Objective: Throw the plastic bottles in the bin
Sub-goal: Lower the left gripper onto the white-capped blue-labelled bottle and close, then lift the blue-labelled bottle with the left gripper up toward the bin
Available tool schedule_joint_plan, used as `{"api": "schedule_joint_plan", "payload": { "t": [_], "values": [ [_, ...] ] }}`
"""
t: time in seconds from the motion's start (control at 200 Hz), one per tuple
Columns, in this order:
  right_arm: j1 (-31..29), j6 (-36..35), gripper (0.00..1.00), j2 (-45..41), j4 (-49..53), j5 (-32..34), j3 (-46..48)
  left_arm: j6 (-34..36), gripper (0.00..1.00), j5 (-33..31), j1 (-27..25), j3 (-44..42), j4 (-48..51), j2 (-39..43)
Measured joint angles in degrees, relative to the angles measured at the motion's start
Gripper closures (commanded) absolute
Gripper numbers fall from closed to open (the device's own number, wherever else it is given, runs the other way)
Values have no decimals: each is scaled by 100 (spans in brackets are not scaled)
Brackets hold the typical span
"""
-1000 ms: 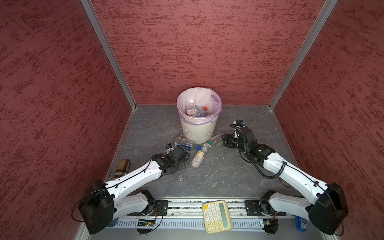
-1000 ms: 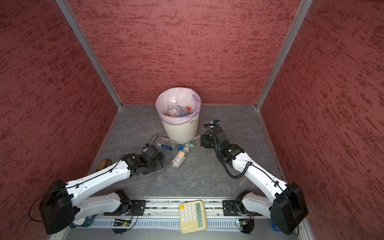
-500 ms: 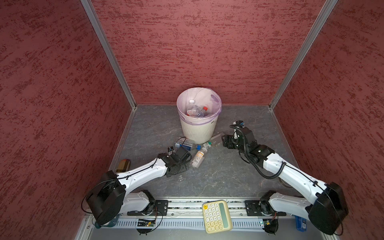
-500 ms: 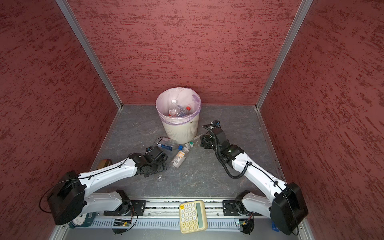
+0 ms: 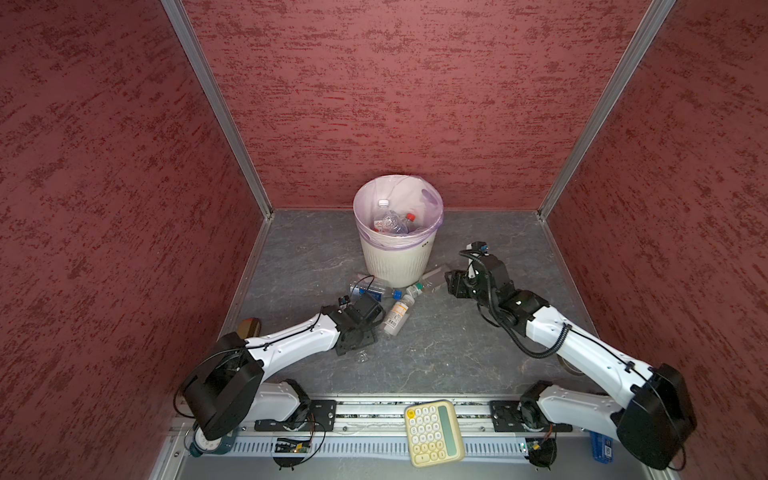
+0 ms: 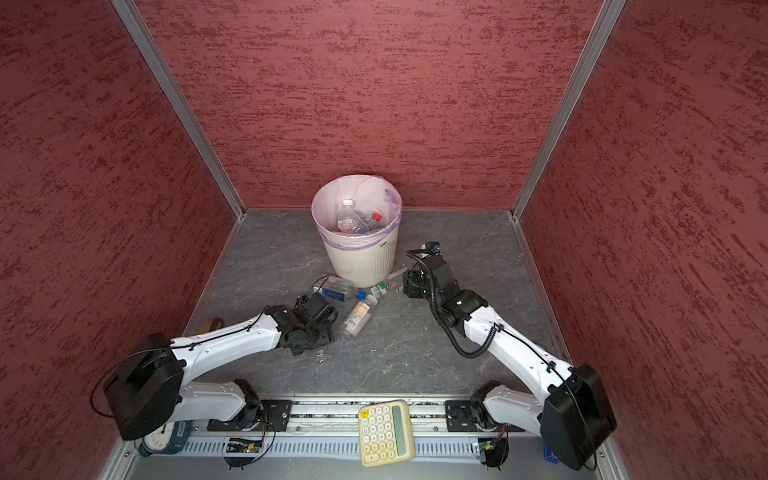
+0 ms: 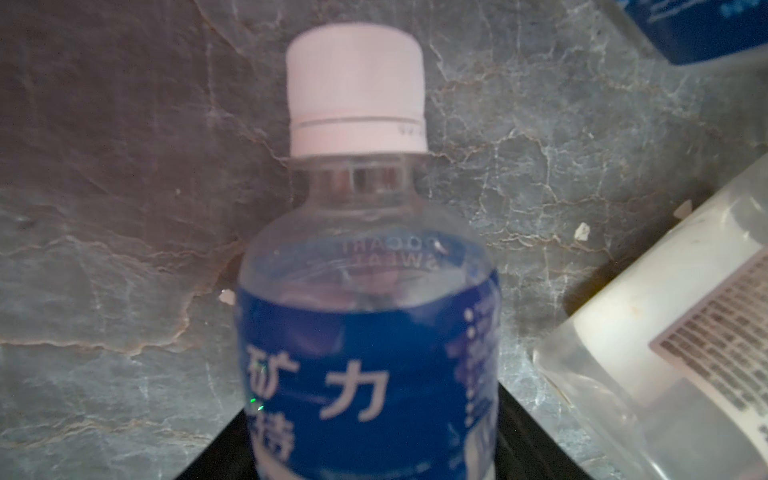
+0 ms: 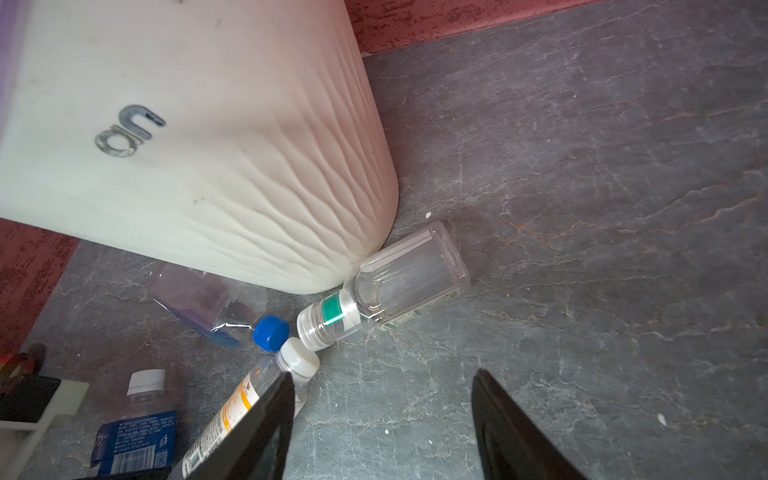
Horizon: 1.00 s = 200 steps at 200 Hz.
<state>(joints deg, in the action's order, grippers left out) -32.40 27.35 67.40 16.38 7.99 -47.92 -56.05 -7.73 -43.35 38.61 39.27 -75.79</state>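
Note:
The cream ribbed bin (image 5: 397, 257) (image 6: 361, 262) (image 8: 208, 145) holds several plastic bottles (image 5: 392, 222). At its foot lie a blue-capped bottle (image 5: 374, 291) (image 8: 216, 307), a yellow-and-white-labelled bottle (image 5: 397, 318) (image 7: 685, 332) and a clear bottle with a green neck band (image 5: 428, 282) (image 8: 399, 278). My left gripper (image 5: 365, 320) (image 7: 370, 399) is closing on a blue-labelled, white-capped bottle (image 7: 357, 104) (image 8: 141, 415) that lies on the floor. My right gripper (image 5: 453, 284) (image 8: 382, 374) hangs open and empty just short of the green-banded bottle.
Red walls close in three sides, and the bin stands near the back wall. A yellow calculator (image 5: 434, 432) lies on the front rail. A brown object (image 5: 249, 326) sits by the left wall. A small clear scrap (image 5: 363, 355) lies beside the left arm.
My left arm has reached forward and to the right, bringing its gripper down over the blue-labelled bottle. The right arm has barely moved.

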Motion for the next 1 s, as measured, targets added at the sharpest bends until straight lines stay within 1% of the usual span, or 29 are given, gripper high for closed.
{"api": "schedule_joint_plan", "payload": {
  "t": [0.235, 0.361, 0.426, 0.566, 0.847, 1.002],
  "values": [
    [0, 9, 38, 0, -24, -4, 0, 17, 43, 20, 2, -22, -50, 31],
    [0, 11, 38, 0, -26, -7, 0, 37, 46, 17, 7, -31, -52, 83],
    [0, 17, 39, 0, -26, -9, 0, 50, 48, 13, 7, -37, -52, 173],
    [0, 31, 39, 0, -26, -17, 0, 103, 56, -37, 11, -37, -72, 518],
    [0, 31, 40, 0, -24, -26, 0, 308, 59, -291, 94, -37, -72, 1285],
    [0, 31, 41, 0, -26, -28, 0, 522, 59, -444, 197, -37, -61, 1740]
  ]
}}
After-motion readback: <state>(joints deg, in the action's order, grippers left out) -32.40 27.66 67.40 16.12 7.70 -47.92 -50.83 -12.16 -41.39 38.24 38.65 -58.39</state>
